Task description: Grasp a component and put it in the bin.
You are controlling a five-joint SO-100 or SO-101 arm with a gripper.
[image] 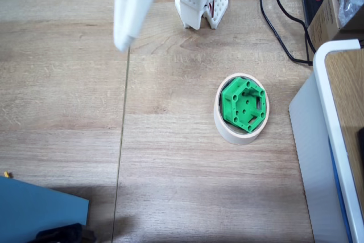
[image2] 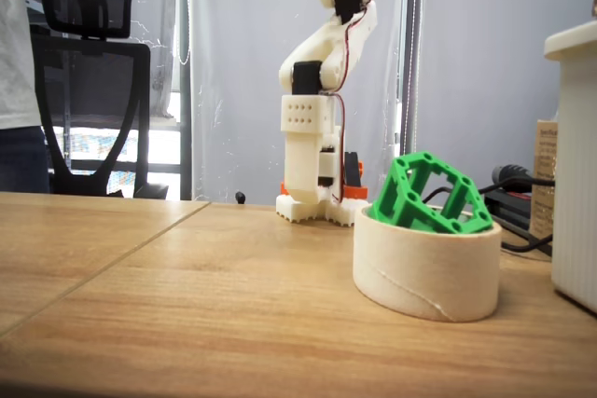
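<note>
The green hexagonal component [image: 244, 104] lies tilted inside the beige tape-ring bin [image: 242, 138], with one edge propped up on the rim. From the low fixed view, the component [image2: 429, 198] sticks up out of the bin [image2: 424, 272]. My gripper [image: 121, 42] hangs high over the table's upper left, far from the bin and touching nothing. It appears as one white blade, so the gap between its jaws is not visible. The arm's base [image: 202, 4] stands at the table's far edge.
A large white-edged box [image: 330, 140] stands right of the bin. A black cable [image: 273, 21] and a cardboard box [image: 333, 15] lie at the upper right. A blue object [image: 40, 209] sits bottom left. Behind the table are an office chair [image2: 93, 90] and a person [image2: 14, 62].
</note>
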